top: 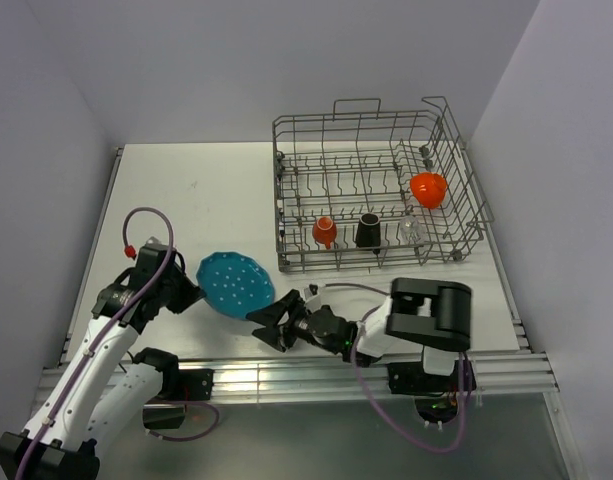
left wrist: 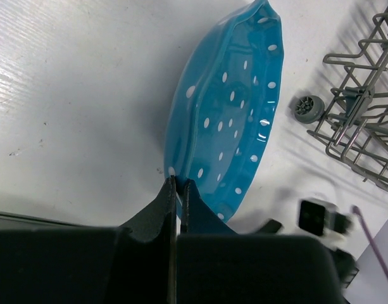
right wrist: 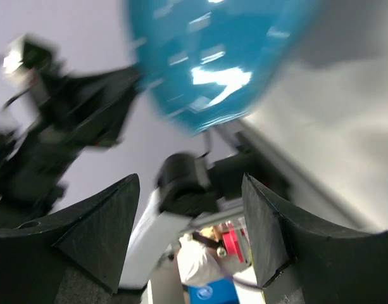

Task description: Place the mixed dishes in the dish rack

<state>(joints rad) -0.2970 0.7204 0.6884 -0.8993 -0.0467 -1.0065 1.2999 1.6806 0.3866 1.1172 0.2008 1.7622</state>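
Observation:
The teal white-dotted plate [top: 236,283] is held tilted by its left rim in my left gripper [top: 193,291], just left of the dish rack [top: 376,150]. In the left wrist view the fingers [left wrist: 179,183] pinch the plate's rim [left wrist: 231,114]. My right gripper [top: 267,326] is open and empty, just below and right of the plate; in its wrist view the jaws [right wrist: 190,183] stand wide apart below the plate [right wrist: 212,57]. In the rack stand the orange-red bowl [top: 427,188], small orange cup [top: 325,232], dark brown mug [top: 368,230] and clear glass [top: 410,229].
The rack's near corner with a grey wheel [left wrist: 307,106] is right of the plate in the left wrist view. The table's front rail [top: 316,370] runs close behind both grippers. Grey walls close in on the left and right.

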